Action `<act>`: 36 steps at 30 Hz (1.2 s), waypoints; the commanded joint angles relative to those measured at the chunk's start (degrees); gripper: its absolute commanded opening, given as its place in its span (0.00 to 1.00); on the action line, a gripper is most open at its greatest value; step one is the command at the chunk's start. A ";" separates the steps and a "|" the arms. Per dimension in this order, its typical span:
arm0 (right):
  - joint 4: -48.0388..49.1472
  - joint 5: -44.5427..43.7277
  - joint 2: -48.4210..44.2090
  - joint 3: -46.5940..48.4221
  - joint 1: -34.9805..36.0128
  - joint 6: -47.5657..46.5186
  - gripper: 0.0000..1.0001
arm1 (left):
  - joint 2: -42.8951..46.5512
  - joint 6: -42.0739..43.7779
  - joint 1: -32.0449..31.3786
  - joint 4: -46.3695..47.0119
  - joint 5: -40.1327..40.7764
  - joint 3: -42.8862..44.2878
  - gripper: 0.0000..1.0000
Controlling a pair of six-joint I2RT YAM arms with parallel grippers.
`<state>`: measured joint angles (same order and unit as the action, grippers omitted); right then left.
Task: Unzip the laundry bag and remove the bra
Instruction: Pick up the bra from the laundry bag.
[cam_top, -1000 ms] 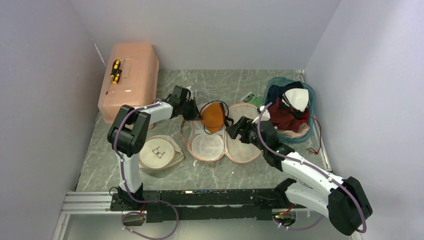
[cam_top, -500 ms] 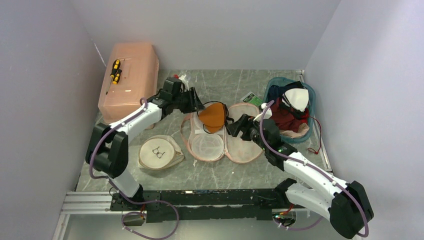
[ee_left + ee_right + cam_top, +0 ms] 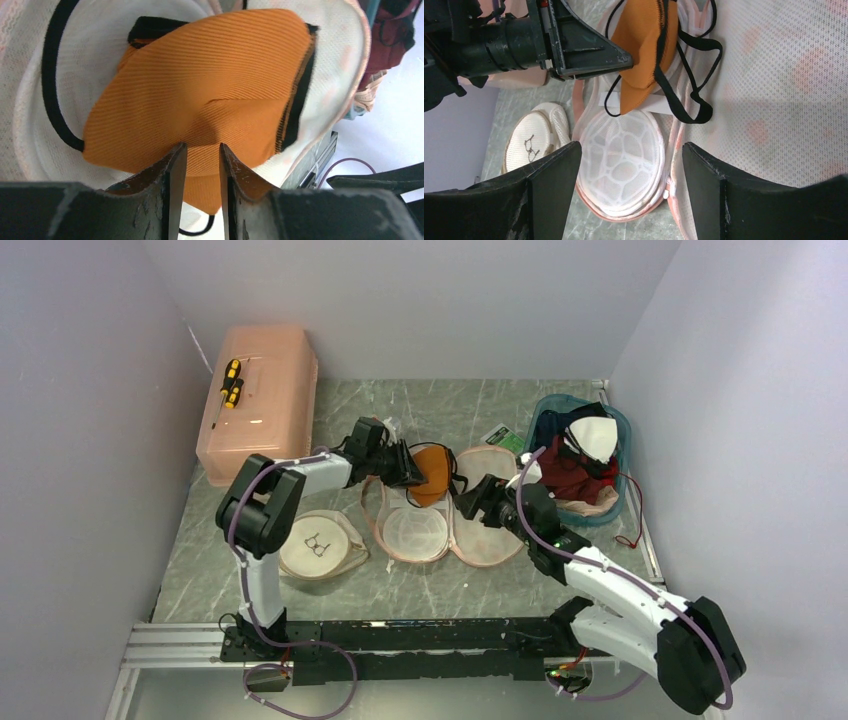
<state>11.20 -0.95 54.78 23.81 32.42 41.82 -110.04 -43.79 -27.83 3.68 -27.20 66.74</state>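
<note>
Centre of the worktop (image 3: 440,585): the laundry bag (image 3: 492,532) lies unzipped, its two mesh halves spread open side by side. You see the orange bra (image 3: 210,75), black-strapped, propped at the bag's far end where the halves meet. Your left pincer (image 3: 202,147) straddles a fold of the cup, jaws nearly together; whether they grip, you cannot tell. Your right pincer (image 3: 630,150) hangs spread wide over the bag, empty.

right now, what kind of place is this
Likely a robot test cell set up for laundry: plain walls boxing a marble-look table, a mesh laundry bag, a teal basket of clothes.
</note>
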 commanded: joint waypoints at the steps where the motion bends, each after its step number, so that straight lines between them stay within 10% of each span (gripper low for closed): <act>1: -0.20 0.71 2.24 3.29 -0.54 0.70 0.77 | -1.60 -1.22 -0.19 5.53 -1.66 0.10 0.35; 13: 0.10 -2.94 1.34 4.85 -1.23 -0.77 0.77 | 6.18 0.09 -0.16 3.21 -0.14 -1.79 0.35; 23: -2.46 1.41 12.96 16.29 -4.60 -3.91 0.76 | 33.14 1.14 -0.20 -14.25 11.28 -10.89 0.60; 26: -0.45 1.55 16.25 17.45 -4.96 -6.99 0.71 | 43.43 -0.93 -0.20 -19.57 17.78 -16.88 0.93; 36: 10.04 13.41 27.81 19.80 -7.45 -6.89 0.76 | 69.78 0.38 -0.19 -33.50 27.10 -26.26 0.94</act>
<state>14.06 6.24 78.30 39.72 25.19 35.07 -46.33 -44.64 -27.86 -24.23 -4.97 40.97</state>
